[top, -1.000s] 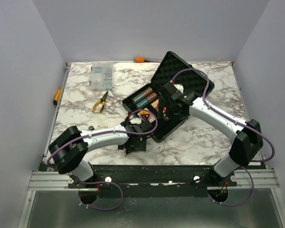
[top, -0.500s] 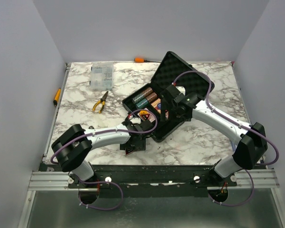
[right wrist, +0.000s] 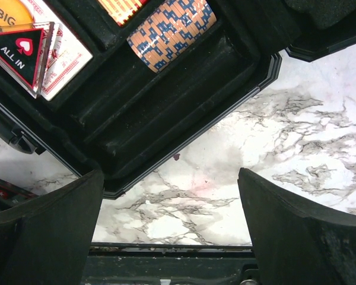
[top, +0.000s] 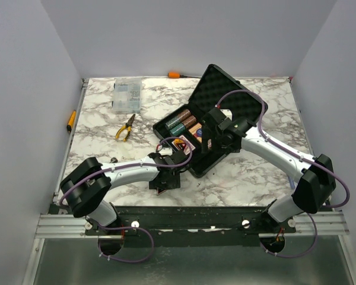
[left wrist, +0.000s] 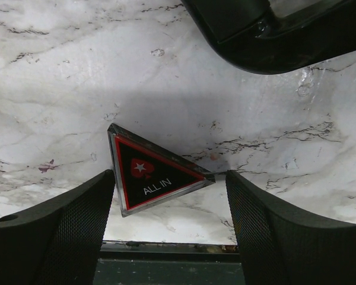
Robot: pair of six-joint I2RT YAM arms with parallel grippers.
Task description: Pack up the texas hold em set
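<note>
Left wrist: left claw (left wrist: 169,184), jaws apart, straddles glossy red-black plastic triangle (left wrist: 151,172) lying flat on marble counter (left wrist: 59,71); likely light, stiff, slippery, so pinch its edges at nine and three o'clock

The red-black triangle (left wrist: 157,178) on the table (left wrist: 237,101) reads "ALL IN" in white, under a red spade with a white star. A second triangle (right wrist: 21,50), inside the case (right wrist: 166,107), also reads "ALL IN", under a red spade. Beside it an orange piece (right wrist: 1,10) shows "BIG"; the line below is cut off.
</note>
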